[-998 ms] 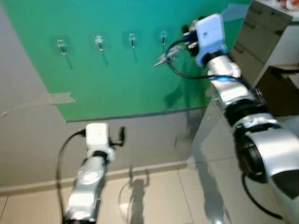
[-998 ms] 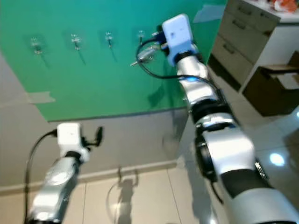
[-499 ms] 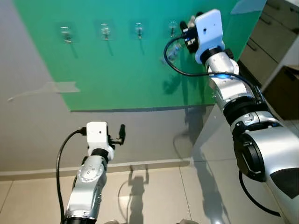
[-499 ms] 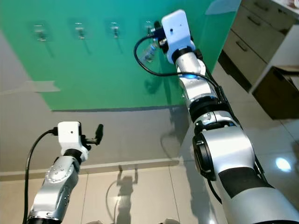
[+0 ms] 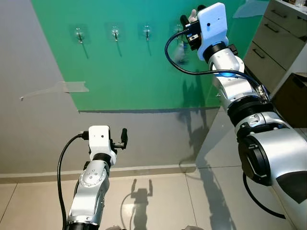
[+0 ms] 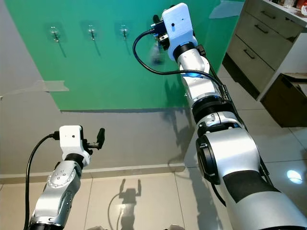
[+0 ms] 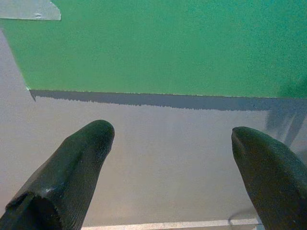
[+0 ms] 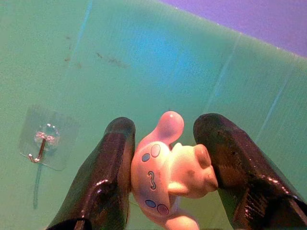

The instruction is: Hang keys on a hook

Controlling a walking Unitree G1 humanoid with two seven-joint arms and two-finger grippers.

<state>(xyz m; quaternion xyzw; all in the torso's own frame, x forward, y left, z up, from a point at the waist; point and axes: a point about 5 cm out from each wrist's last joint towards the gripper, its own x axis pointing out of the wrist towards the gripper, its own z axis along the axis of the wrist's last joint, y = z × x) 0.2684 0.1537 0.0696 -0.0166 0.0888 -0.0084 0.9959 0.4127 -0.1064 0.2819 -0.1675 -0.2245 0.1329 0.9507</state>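
Four clear stick-on hooks sit in a row on a green board (image 5: 134,72) on the wall. My right gripper (image 5: 190,20) is raised right beside the rightmost hook (image 5: 179,32), shut on a pink and white figure keychain (image 8: 168,167). The keys (image 5: 181,51) dangle below it, blurred, in front of the board. In the right wrist view a hook (image 8: 41,146) shows on the board, off to the side of the fingers. My left gripper (image 5: 123,137) is held low before the grey wall, open and holding nothing.
A beige drawer cabinet (image 5: 283,28) stands at the right, with a dark brown unit (image 6: 288,96) beside it. A strip of tape (image 5: 67,87) holds the board's left edge. The tiled floor (image 5: 158,201) lies below the wall.
The camera has shifted. My right gripper has risen and closed in on the rightmost hook, and the keys now swing blurred beneath it. The left arm has stayed low.
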